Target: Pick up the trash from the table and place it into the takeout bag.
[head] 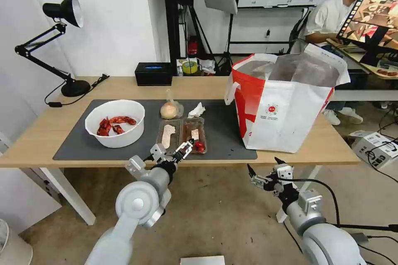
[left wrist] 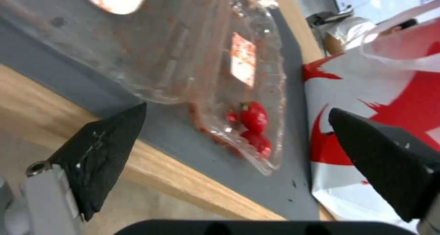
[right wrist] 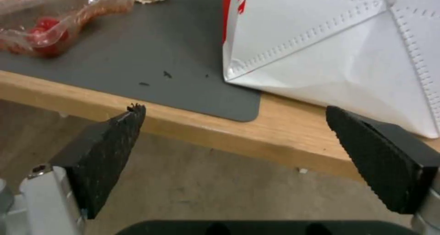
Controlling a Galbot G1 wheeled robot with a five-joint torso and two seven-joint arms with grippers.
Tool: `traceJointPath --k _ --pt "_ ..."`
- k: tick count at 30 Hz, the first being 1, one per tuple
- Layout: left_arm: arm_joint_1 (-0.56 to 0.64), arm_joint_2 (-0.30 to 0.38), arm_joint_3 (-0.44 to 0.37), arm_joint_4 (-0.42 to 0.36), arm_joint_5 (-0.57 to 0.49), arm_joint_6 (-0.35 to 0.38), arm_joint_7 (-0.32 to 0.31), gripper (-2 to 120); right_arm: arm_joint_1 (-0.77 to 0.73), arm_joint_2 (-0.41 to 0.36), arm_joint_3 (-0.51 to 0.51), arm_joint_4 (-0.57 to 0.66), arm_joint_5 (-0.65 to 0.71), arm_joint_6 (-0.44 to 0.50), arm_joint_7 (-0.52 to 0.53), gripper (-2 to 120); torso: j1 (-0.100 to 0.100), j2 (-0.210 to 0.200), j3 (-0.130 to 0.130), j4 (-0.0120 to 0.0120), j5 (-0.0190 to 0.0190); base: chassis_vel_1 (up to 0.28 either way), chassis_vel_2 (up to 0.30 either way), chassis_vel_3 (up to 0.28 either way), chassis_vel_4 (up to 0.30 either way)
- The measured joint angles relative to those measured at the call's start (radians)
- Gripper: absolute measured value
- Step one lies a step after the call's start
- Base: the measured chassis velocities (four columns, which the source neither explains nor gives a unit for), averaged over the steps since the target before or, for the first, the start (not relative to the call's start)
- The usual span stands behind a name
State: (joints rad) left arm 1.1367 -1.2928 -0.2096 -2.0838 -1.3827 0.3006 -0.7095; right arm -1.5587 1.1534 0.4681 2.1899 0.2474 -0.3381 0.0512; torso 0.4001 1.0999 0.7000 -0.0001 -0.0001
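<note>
Left gripper (head: 173, 152) at the table's (head: 124, 87) near edge, fingers spread wide, nothing held, just short of the clear tray (head: 182, 134) on the grey mat (head: 224, 132). Red scraps lie in the tray's near corner. Bowl (head: 115, 123) to the tray's left; bagged bun (head: 171, 110) and tissue (head: 197, 110) just behind it. Takeout bag (head: 286, 107) upright at the mat's right end, mouth open. Right gripper (head: 263, 169) below the table edge near the bag, fingers apart, empty.
</note>
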Motion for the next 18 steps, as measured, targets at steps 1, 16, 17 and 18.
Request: traceJointPath --k 1,16,17,18 --pt "0.000 0.000 0.000 0.000 0.000 0.000 0.000 100 0.000 0.000 0.000 0.000 0.000 0.000 0.000 100 0.000 0.000 0.000 0.0000 0.0000 0.000 0.000 0.000 0.000" --pt "-0.026 -0.005 -0.023 0.015 -0.060 -0.003 -0.052 100 0.012 0.001 -0.014 -0.020 -0.008 0.001 0.003 100 0.000 0.000 0.000 0.0000 0.0001 0.000 0.000 0.000 0.000" --pt "-0.026 -0.007 -0.025 0.015 -0.063 -0.006 -0.054 100 0.011 0.001 -0.014 -0.021 -0.008 0.002 0.003 100 0.000 0.000 0.000 0.0000 0.0000 0.000 0.000 0.000 0.000" --pt "-0.026 -0.007 -0.025 0.015 -0.063 -0.006 -0.054 100 0.011 0.001 -0.014 -0.021 -0.008 0.002 0.003 100 0.000 0.000 0.000 0.0000 0.0000 0.000 0.000 0.000 0.000"
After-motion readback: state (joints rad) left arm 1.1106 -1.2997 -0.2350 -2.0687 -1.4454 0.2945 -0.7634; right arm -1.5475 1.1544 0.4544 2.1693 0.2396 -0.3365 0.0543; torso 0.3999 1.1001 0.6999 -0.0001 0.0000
